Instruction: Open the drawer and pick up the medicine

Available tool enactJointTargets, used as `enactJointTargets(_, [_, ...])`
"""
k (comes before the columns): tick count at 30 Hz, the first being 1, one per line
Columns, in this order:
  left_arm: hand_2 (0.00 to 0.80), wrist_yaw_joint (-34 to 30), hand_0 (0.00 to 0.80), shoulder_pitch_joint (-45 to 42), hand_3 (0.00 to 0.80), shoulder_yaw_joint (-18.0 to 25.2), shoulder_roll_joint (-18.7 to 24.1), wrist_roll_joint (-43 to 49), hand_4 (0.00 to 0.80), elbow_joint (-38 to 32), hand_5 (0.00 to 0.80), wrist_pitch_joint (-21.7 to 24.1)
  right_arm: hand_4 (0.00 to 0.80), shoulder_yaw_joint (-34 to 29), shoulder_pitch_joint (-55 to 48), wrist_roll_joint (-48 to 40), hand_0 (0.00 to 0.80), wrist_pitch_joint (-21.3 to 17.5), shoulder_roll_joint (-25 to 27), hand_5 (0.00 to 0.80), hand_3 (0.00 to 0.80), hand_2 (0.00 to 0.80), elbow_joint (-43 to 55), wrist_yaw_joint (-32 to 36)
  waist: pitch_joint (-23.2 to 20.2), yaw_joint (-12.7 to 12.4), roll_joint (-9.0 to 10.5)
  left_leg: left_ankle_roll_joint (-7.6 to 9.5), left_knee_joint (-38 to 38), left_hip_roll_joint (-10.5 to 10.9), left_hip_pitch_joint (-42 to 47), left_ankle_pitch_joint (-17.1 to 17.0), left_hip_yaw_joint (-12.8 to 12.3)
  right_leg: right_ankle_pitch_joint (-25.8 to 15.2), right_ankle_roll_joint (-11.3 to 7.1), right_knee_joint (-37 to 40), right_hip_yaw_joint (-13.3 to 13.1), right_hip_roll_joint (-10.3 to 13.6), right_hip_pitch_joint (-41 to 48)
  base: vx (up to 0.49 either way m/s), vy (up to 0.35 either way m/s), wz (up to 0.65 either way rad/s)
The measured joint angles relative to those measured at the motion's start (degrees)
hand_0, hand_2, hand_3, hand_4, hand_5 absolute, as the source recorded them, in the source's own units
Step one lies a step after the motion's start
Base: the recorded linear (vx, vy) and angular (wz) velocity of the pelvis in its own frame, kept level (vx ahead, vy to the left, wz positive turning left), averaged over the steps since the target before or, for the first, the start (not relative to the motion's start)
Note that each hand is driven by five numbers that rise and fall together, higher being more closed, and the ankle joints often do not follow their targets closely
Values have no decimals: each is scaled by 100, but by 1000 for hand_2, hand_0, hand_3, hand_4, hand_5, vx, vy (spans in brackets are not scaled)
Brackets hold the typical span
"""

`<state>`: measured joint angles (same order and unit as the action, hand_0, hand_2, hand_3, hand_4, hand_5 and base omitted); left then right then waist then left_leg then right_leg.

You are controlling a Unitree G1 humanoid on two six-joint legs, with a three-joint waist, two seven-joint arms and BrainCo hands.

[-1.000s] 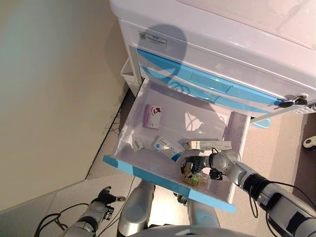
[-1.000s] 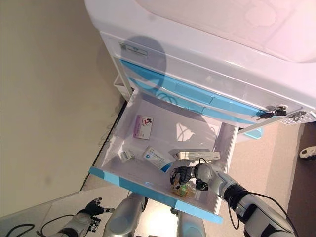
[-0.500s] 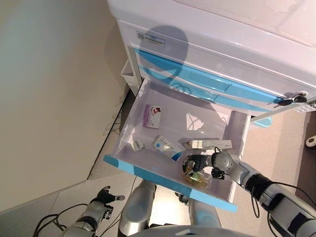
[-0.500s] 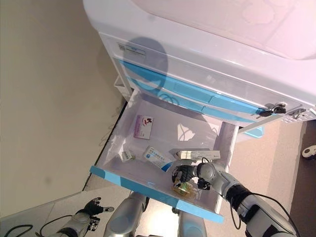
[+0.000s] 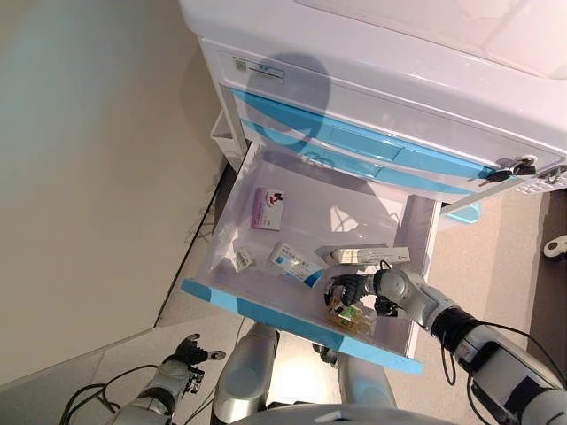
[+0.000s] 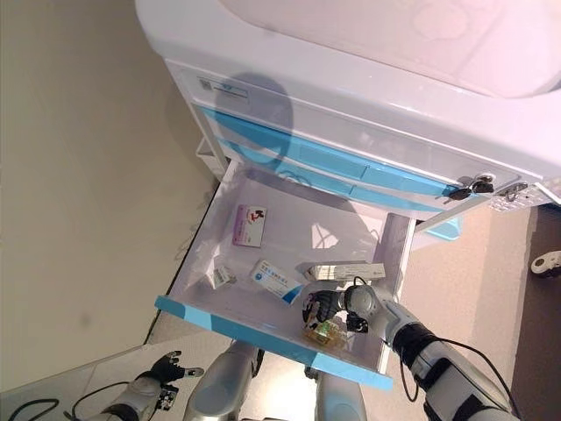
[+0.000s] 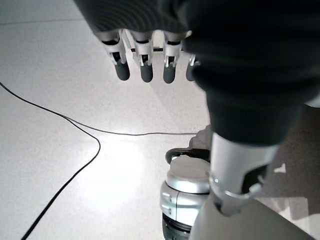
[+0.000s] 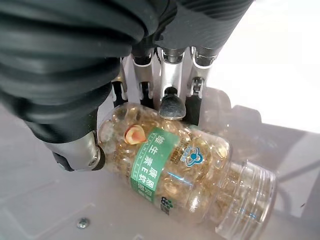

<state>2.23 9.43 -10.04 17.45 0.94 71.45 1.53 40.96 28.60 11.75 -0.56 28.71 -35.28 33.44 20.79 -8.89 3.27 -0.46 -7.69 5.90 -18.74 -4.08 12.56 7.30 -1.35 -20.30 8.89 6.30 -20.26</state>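
The lowest drawer (image 5: 266, 310) of the white cabinet stands pulled out. Near its front right corner a clear medicine bottle (image 5: 352, 319) of golden capsules with a green label lies on its side. My right hand (image 5: 350, 289) reaches into the drawer and sits on the bottle (image 8: 185, 175). Its fingers (image 8: 170, 107) curl over one side and the thumb (image 8: 80, 155) presses the other. The bottle still rests on the drawer floor. My left hand (image 5: 189, 352) hangs low near the floor, its fingers (image 7: 145, 70) straight and holding nothing.
Also in the drawer are a pink-and-white box (image 5: 267, 208), a blue-and-white box (image 5: 295, 262), a long pale box (image 5: 368, 256) and a small packet (image 5: 242, 259). Above are two closed blue drawer fronts (image 5: 354, 142). Keys (image 5: 500, 173) hang at the cabinet's right.
The whole picture has shifted a little, so the camera moved. My right hand stays on the bottle in the same place in the drawer.
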Motion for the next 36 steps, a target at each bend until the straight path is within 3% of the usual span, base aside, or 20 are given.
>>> enactJointTargets(2, [0,-3,0,-11,0,1,0,0,0,-17,0,0,800,-8,8,-71,800,66,1,800,800,800,-11,-2,-6,-4,10,1,-5,0,4,-1,-1,1,0,-9,-1,0,2,-7,-4,-2])
enactJointTargets(4, [0,-28,0,-38,0,-1,-3,-71,0,-63,0,2,800,264,350,-603,800,374,273,800,800,800,329,29,-9,0,20,1,-17,-10,-21,-2,-32,-11,-10,-18,-30,-6,-42,-8,2,-11])
enactJointTargets(8, [0,-68,0,-47,0,-6,-4,-247,0,-95,0,36,800,164,1136,-1887,800,638,594,800,800,800,516,-124,-22,-2,48,-5,-40,-33,-17,3,-117,-21,-9,-18,-45,-17,-48,0,-1,-7])
enactJointTargets(17, [0,-120,0,-97,0,-21,2,-449,0,-172,0,128,800,220,1951,-3863,800,650,1448,800,800,800,1407,-390,19,2,241,-1,-25,-50,-17,2,-149,-57,24,47,-64,-33,-40,0,0,0])
enactJointTargets(30, [0,-125,0,-98,0,-124,7,-451,0,-235,0,167,800,223,1937,-4693,800,587,1718,800,800,800,1497,-461,51,12,306,-5,6,-79,2,6,-157,-74,37,112,-66,-66,-11,0,0,0])
enactJointTargets(36, [0,-137,0,-115,0,-128,14,-449,0,-294,0,221,800,-249,1286,-5072,800,434,1664,800,800,800,1464,-566,51,7,306,-4,8,-77,18,6,-156,-84,28,141,-51,-64,29,0,0,0])
